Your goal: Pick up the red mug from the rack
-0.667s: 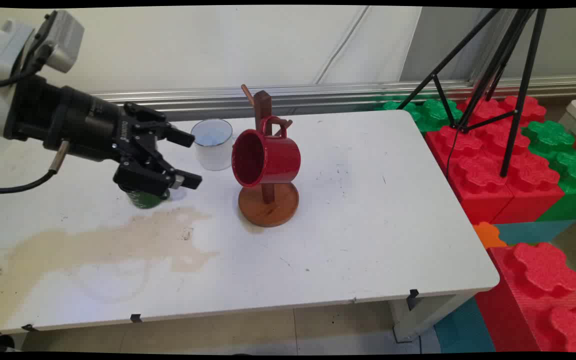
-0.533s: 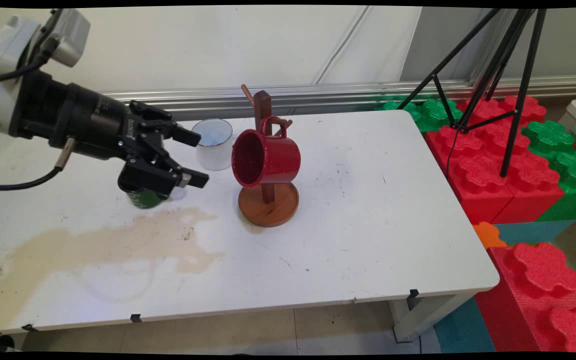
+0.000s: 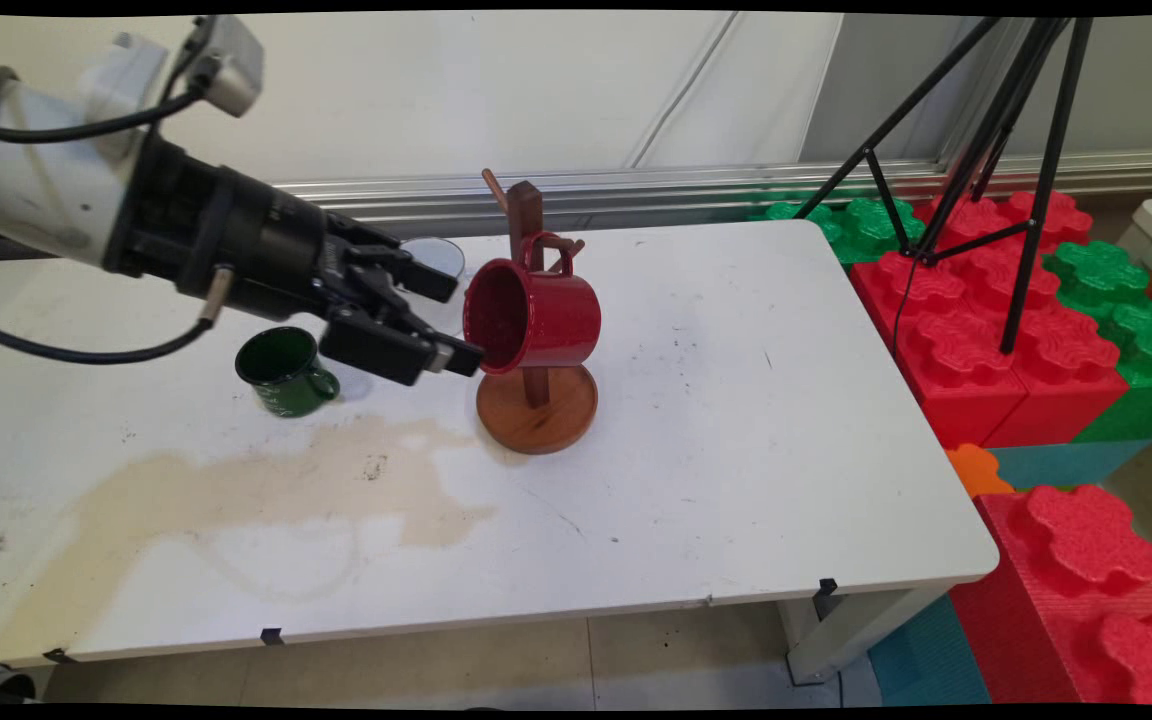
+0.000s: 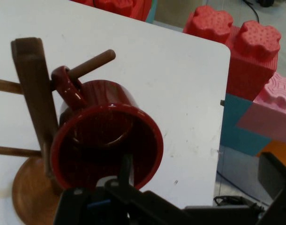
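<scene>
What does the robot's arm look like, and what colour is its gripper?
The arm is white and rounded, ending in a thick black wrist. The gripper is black, with jointed metal links and two flat fingers. Black cables loop over and under the arm, and a small grey camera box sits on top.

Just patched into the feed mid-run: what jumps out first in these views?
The red mug stands out: it hangs by its handle from a peg of the wooden rack at the table's middle, mouth turned toward the arm. The open claw sits right at that mouth, one finger at the rim in the hand view. Behind the claw stand a green mug and a partly hidden white cup; the arm's tan shadow spreads over the near left.
</scene>
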Robot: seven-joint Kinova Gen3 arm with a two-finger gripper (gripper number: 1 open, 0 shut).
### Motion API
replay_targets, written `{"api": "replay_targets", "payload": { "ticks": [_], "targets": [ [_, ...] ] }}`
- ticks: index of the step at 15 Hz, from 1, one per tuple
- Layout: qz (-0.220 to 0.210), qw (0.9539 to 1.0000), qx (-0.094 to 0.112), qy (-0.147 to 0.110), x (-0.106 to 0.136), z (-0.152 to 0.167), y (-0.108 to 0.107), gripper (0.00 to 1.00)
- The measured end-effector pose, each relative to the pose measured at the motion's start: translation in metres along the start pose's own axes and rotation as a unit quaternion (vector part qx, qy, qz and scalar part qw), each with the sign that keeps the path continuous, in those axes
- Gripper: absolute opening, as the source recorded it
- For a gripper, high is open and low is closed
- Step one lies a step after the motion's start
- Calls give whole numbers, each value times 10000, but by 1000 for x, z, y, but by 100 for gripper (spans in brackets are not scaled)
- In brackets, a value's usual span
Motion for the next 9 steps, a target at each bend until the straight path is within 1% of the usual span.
{"api": "replay_targets", "payload": {
  "ticks": [5, 9],
  "targets": [
    [-232, 9997, -18, 4, 5, 22, 2, 100],
    [-388, 9992, 77, 41, 5, 43, 0, 100]
  ]
}}
